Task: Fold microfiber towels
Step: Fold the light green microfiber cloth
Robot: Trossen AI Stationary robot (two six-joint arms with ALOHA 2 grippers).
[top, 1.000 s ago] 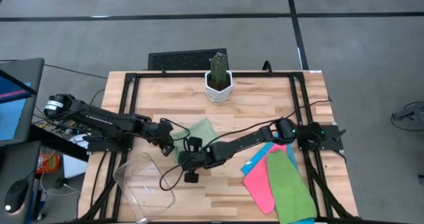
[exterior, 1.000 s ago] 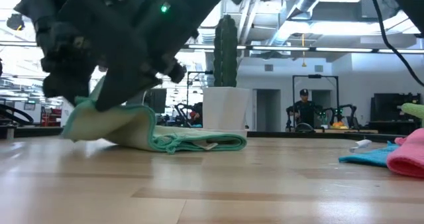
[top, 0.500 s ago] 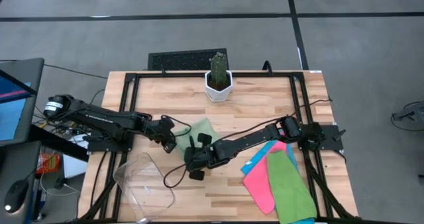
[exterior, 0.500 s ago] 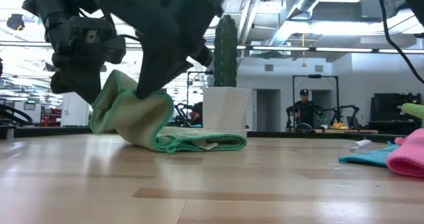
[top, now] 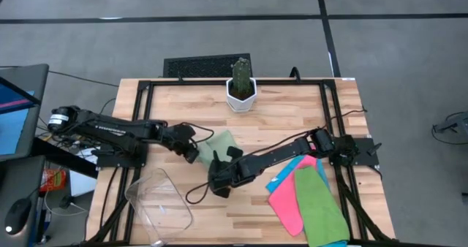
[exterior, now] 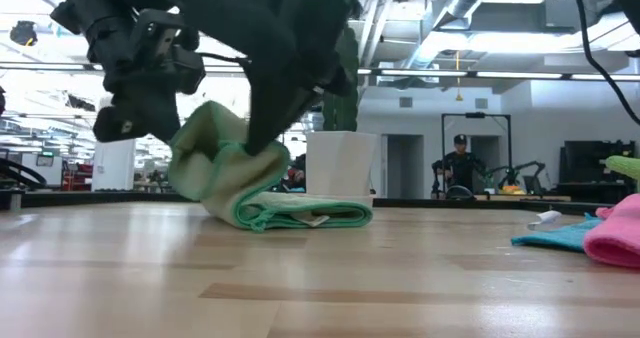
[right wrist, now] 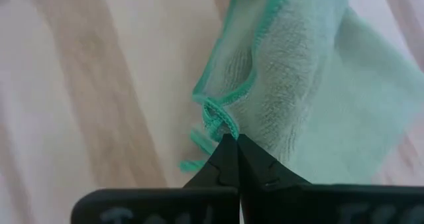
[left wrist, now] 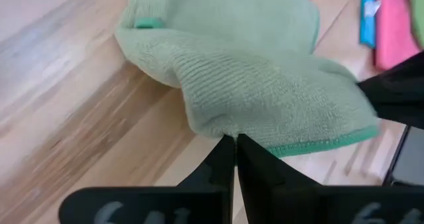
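The wooden table (top: 292, 123) is seen from above, framed by black rails, with both dark arms reaching in toward its middle. At the near left corner a clear plastic bin (top: 159, 205) is set on the wood, and at the far edge a white pot with a cactus (top: 240, 86) is stood upright. On the right side a stack of microfiber towels is laid flat and overlapping: a light green one (top: 322, 207) on top, a hot pink one (top: 285, 199) beside it, and a sky blue one (top: 319, 171) peeking out at the edge.

And here is the action at centre table: a light green towel (top: 217, 146) is being worked by both arms at once. In the low view, one part of it is lifted off the wood and curled over, while the rest is left lying flat on the table in front of the pot. The left gripper (left wrist: 235, 139) is clamped tight on a fold of the cloth, fingers pressed together with fabric pinched between them. The right gripper (right wrist: 233, 139) is likewise closed on the teal-stitched hem, the edge bunched at its tips. In the room beyond the table, a person (exterior: 458, 165) is seen standing far off.
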